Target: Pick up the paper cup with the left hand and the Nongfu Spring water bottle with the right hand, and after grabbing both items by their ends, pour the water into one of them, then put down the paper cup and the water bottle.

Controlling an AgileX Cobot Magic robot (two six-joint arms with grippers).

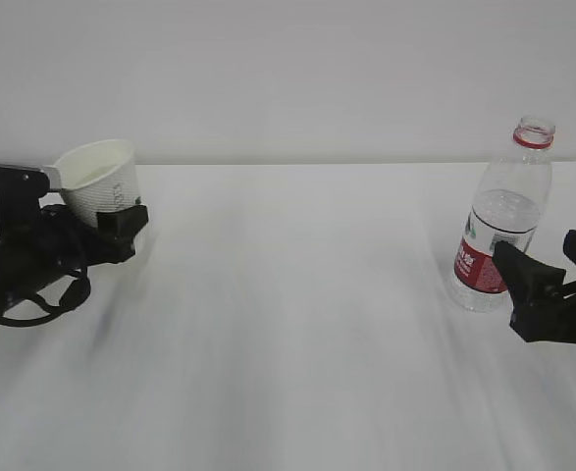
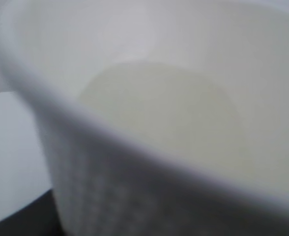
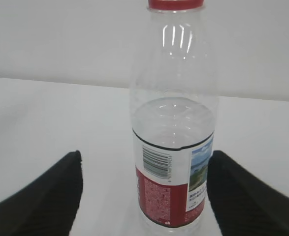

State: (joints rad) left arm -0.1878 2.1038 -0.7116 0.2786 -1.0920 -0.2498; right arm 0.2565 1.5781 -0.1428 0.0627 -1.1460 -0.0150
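Exterior view: left end effector (image 1: 106,228) gripping cup (image 1: 99,182) at far left, cup tilting, mouth facing up and toward camera, lifted off tabletop (image 1: 288,324). Left wrist view: cup (image 2: 174,128) filling frame, blurred, pale inside bottom showing; whether it is holding water, cannot tell. Bottle (image 1: 501,221) standing upright on tabletop at right, uncapped, red neck ring, water (image 3: 174,123) sitting just above label. Right end effector (image 1: 548,270) sitting open just beside bottle; right wrist view showing bottle (image 3: 174,142) between 2 black fingers (image 3: 46,196), not touching.
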